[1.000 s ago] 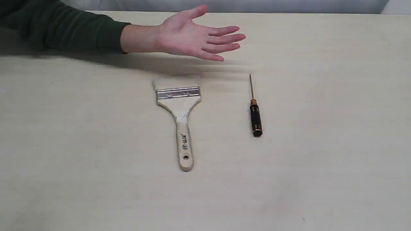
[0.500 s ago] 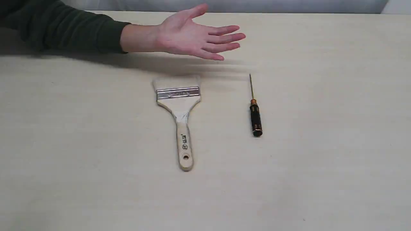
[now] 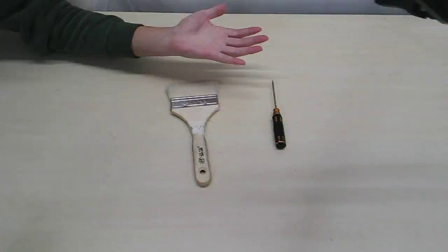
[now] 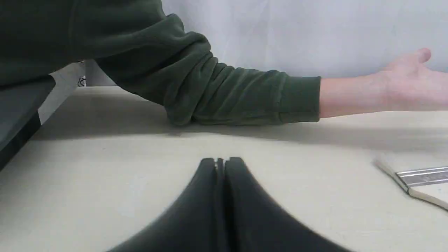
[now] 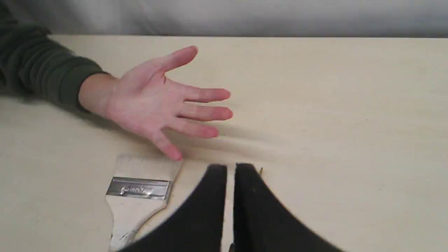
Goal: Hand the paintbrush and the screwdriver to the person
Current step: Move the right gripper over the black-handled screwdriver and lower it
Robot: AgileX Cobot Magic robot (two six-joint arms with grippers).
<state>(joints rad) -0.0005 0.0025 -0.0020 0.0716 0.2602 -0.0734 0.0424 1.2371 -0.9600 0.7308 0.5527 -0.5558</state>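
The paintbrush (image 3: 196,115) lies flat mid-table with its bristles toward the person's open hand (image 3: 210,38), palm up, above the table at the far side. The screwdriver (image 3: 278,127) lies to the brush's right, its shaft pointing away. My left gripper (image 4: 219,163) is shut and empty, low over bare table, with the green sleeve (image 4: 210,91) beyond it and the brush head (image 4: 420,178) off to one side. My right gripper (image 5: 231,171) hovers shut with a hairline gap, holding nothing. The brush (image 5: 138,190), the hand (image 5: 157,101) and the screwdriver's tip (image 5: 261,170) show past its fingers, which hide the rest of the screwdriver.
A dark piece of robot arm (image 3: 413,6) pokes into the exterior view's top right corner. The beige table (image 3: 367,122) runs wide around both tools. A grey wall (image 5: 245,17) stands behind the far edge.
A dark arm part has come into the top right corner of the exterior view, and a faint shadow now crosses the table's lower right. Hand, brush and screwdriver have stayed put.
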